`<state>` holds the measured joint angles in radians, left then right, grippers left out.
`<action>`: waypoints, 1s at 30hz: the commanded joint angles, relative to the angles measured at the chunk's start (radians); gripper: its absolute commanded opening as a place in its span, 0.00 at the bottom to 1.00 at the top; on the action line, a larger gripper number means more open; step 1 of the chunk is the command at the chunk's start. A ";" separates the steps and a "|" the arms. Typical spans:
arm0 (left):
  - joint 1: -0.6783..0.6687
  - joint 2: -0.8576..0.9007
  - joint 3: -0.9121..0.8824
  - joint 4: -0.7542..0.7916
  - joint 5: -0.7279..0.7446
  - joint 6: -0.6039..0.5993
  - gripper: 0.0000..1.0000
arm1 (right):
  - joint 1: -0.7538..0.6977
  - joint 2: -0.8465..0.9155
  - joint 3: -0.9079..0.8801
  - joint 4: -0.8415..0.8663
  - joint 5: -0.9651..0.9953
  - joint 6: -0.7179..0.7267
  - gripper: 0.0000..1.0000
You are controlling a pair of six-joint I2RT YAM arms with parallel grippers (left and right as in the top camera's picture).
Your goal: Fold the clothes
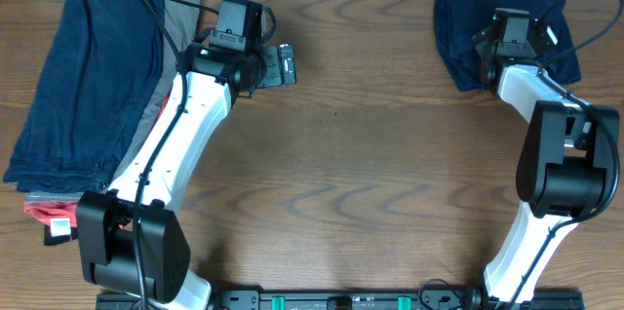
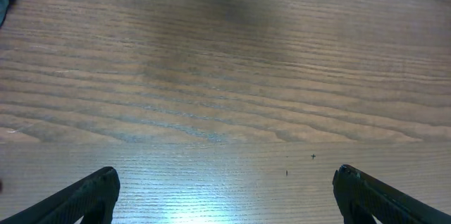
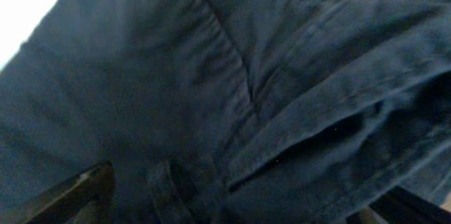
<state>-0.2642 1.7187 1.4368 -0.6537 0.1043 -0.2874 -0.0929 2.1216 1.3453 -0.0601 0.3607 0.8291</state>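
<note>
Writing: one pale tag (image 1: 60, 222) at the near end of the pile of clothes (image 1: 78, 96), lying against an orange-red garment (image 1: 44, 211). Print too small to read.

Pile of clothes: laid lengthwise along the left edge of the table (image 1: 370, 154). Long navy garment (image 1: 68, 66) on top, with a grey layer (image 1: 180, 13) showing along its right side. Orange-red peeking out at the far end and the near end.

Navy shorts (image 1: 458, 27): well apart from the pile, at the far right corner of the table, lying in a compact, fairly flat shape. Seen close from the right wrist (image 3: 211, 76): dark blue cloth with stitched seams and overlapping folds, filling nearly the whole view.

Right hand (image 1: 495, 57): directly over the shorts, near their middle. From the wrist (image 3: 246, 199), fingers (image 3: 84, 189) low at the two corners, spread wide, with cloth lying across the gap and nothing pinched. Cannot tell whether the tips touch the fabric.

Left hand (image 1: 283, 64): just right of the pile's far end, over bare wood. From the wrist (image 2: 225, 185), fingers (image 2: 91, 192) set wide apart with only wood grain between them. Holding nothing.
</note>
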 commanded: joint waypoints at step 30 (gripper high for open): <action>0.002 0.008 -0.008 0.004 -0.098 0.010 0.98 | -0.011 -0.243 0.000 -0.253 -0.574 -0.868 0.99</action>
<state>-0.2642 1.7187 1.4368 -0.6498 0.0219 -0.2871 -0.0929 1.8217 1.3407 -0.3260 -0.2028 -0.0162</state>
